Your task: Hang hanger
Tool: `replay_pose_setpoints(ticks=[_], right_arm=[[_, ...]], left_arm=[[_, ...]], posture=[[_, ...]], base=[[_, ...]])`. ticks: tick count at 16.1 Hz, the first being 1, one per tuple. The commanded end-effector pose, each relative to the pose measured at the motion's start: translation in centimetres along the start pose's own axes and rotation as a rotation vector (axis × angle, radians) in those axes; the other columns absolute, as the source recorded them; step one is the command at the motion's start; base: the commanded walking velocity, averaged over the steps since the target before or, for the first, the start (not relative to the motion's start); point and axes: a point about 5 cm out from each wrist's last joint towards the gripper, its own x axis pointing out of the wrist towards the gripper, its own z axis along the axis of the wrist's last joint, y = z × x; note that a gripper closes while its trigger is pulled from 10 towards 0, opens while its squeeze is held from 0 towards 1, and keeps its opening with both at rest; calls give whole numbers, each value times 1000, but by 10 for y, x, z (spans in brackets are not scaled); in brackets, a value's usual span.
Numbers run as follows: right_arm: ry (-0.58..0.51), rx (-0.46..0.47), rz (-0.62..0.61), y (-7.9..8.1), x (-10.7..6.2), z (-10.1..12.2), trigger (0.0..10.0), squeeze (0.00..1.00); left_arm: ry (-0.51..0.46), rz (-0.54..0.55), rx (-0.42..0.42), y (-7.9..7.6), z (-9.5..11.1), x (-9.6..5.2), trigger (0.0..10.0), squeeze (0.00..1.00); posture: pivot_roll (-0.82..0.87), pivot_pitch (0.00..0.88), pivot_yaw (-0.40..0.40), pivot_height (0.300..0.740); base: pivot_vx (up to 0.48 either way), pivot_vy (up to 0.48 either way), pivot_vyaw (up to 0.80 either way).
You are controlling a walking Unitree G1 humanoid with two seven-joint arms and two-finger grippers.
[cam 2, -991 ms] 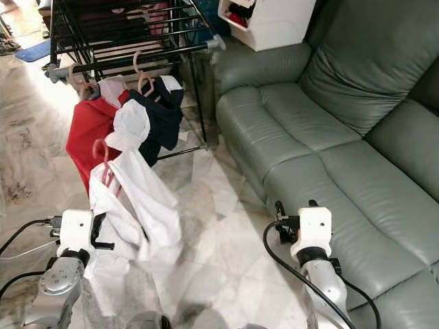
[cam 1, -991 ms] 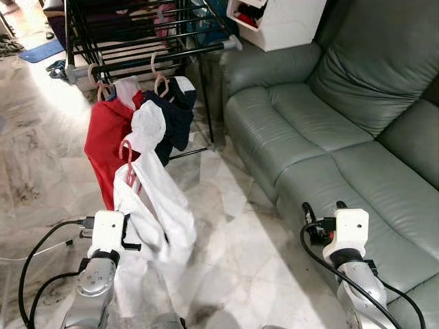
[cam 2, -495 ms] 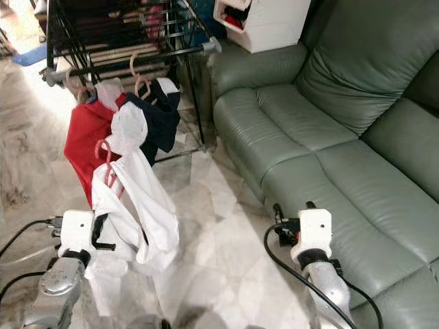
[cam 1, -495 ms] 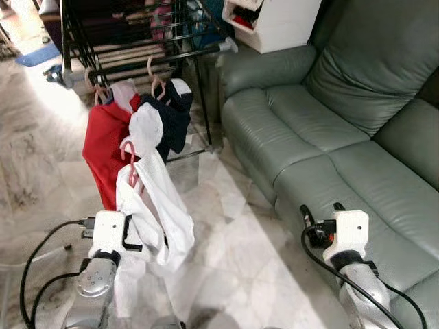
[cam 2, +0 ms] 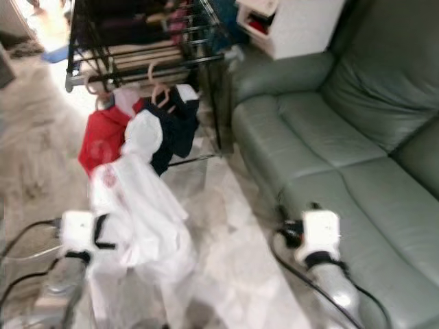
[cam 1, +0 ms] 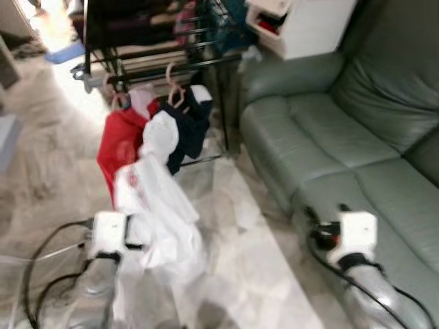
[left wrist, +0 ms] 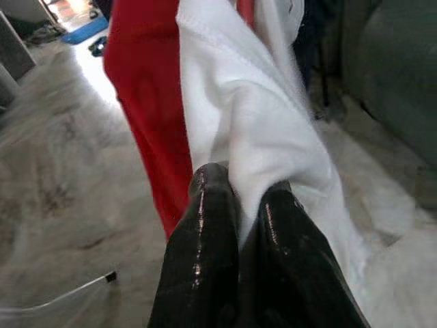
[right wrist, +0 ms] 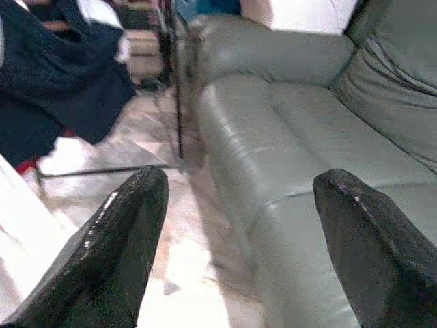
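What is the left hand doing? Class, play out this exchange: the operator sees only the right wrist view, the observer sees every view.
Observer: The left hand is shut on a white garment, pinching a fold of the cloth.
Operator: What is next to that garment?
Observer: A red garment hangs just behind it, on the black drying rack.
Operator: Where does my right hand sit in the room?
Observer: The right hand is held low at the front edge of the green sofa, well apart from the clothes.
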Motion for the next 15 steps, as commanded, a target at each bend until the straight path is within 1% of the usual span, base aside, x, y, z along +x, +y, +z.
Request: replay_pose_setpoints(ticks=[1, 4, 6, 9, 11, 15], right_arm=[[-31, 15, 33, 9, 5, 7, 10000, 0], [-27, 21, 47, 11, 5, 7, 10000, 0], [-20, 19, 61, 13, 6, 7, 10000, 0], [-16, 23, 65, 14, 8, 7, 10000, 0], [-11, 27, 61, 13, 8, 6, 10000, 0], [-4, 25, 67, 14, 11, 6, 10000, 0]], left_arm=[[-59, 41, 9, 14, 11, 2, 10000, 0], [-54, 57, 9, 16, 10, 2, 10000, 0], [-45, 92, 8, 18, 9, 2, 10000, 0], [-40, 111, 5, 20, 8, 3, 10000, 0], [-27, 136, 9, 24, 5, 3, 10000, 0], [-9, 150, -3, 27, 1, 3, 10000, 0]], posture=[[-57, 0, 42, 740], [-56, 0, 40, 740], [-53, 0, 36, 740], [-51, 0, 33, 740], [-49, 0, 37, 740], [-44, 0, 23, 740]], base=[[337, 0, 0], [321, 0, 0], [0, 0, 0], [0, 0, 0], [0, 0, 0], [0, 0, 0]])
